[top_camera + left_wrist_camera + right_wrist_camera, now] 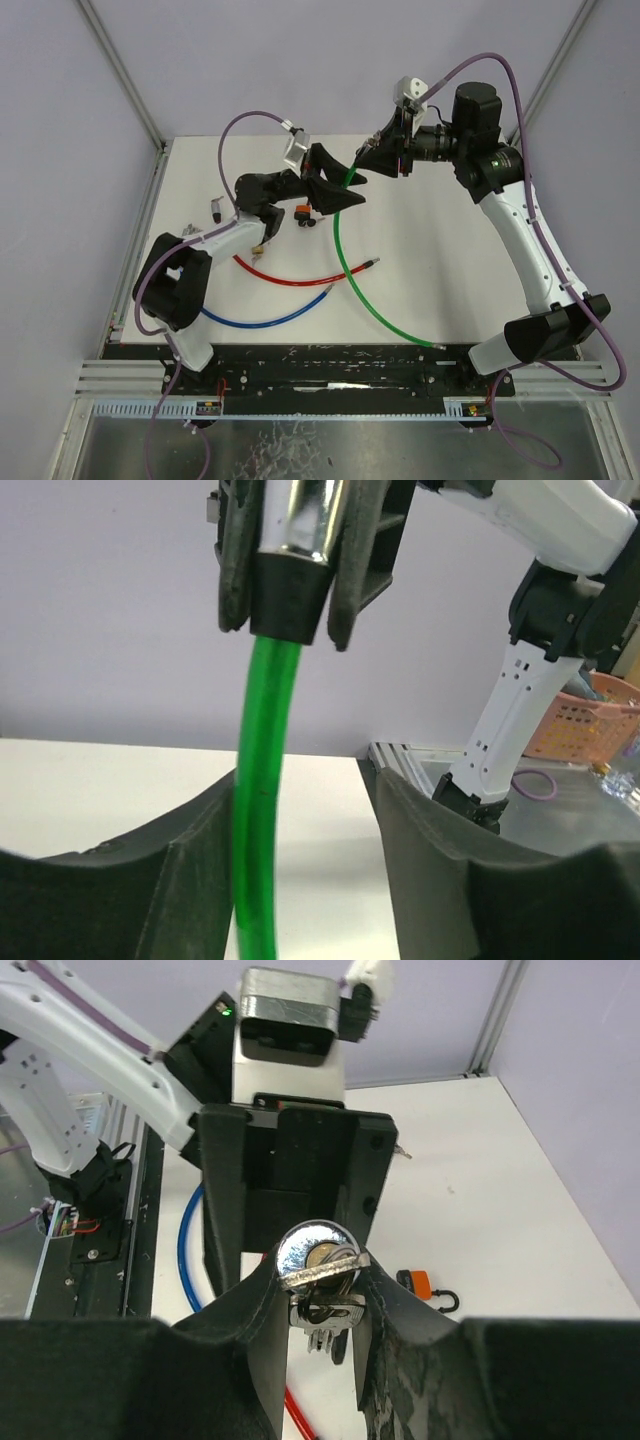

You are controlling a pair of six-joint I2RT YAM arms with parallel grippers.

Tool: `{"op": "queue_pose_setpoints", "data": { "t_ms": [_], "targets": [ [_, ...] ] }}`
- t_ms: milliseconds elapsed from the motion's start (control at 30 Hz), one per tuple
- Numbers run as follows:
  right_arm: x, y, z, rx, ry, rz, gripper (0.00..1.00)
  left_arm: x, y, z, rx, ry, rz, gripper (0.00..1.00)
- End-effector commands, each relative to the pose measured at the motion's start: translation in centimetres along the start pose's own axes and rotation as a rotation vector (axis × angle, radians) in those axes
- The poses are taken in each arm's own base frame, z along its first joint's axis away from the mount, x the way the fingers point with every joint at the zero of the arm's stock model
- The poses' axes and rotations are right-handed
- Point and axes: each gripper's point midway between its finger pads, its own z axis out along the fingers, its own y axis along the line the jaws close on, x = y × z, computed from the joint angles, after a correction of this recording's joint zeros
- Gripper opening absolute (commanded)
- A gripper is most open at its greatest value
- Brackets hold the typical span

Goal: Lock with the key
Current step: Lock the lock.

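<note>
Left pincer (305, 810) is spread around the green cable (262, 740). Right pincer (297, 590) pinches the lock head (312, 1243), which may twist when the key (322, 1272) turns.

The green cable lock (262, 780) is arching up off the surface (430, 250), a key (322, 1272) sitting in its chrome end.

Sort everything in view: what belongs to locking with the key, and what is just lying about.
For the job: green cable lock; its chrome head, gripped by the right pincer; key bunch hanging from the head; left pincer, open round the cable.
Lying about: red cable; blue cable; orange padlock.
</note>
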Motion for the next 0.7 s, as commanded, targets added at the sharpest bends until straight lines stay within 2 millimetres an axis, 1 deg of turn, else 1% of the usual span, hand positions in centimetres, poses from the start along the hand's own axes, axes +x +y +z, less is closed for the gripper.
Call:
{"op": "queue_pose_setpoints", "data": {
  "t_ms": [0,67,133,233,333,400,467,567,600,667],
  "targets": [
    [-1.8,-0.6,0.1,0.047,-0.044,-0.005,0.0,-1.6,0.5,-0.3,-0.11,-0.048,0.13,0.56],
    [-1.7,-1.0,0.2,0.062,-0.044,0.008,0.0,-1.3,1.3,-0.8,-0.183,-0.041,0.167,0.63],
    [-1.5,-1.2,0.3,0.071,-0.043,0.018,0.0,-1.1,2.2,-1.1,-0.271,-0.026,0.221,0.67],
    [-1.4,-1.6,0.4,0.078,-0.043,0.027,0.0,-0.6,3.3,-1.3,-0.38,0.028,0.293,0.68],
    [-1.4,-1.6,0.5,0.073,-0.042,0.033,0.0,-0.1,4.4,-1.5,-0.466,0.073,0.333,0.66],
    [-1.4,-1.6,0.6,0.07,-0.043,0.034,0.0,0.0,5.0,-1.7,-0.492,0.087,0.34,0.55],
    [-1.4,-1.6,0.6,0.069,-0.043,0.033,0.0,0.4,5.4,-1.7,-0.498,0.115,0.34,0.5],
    [-1.3,-1.6,0.6,0.068,-0.041,0.034,0.0,0.5,5.5,-1.3,-0.478,0.132,0.341,0.38],
    [-1.2,-1.5,0.6,0.067,-0.04,0.036,0.0,0.6,5.5,-1.1,-0.47,0.136,0.341,0.32],
    [-1.2,-1.5,0.6,0.066,-0.039,0.033,0.0,0.5,5.3,-0.9,-0.454,0.141,0.342,0.1]
  ]
}}
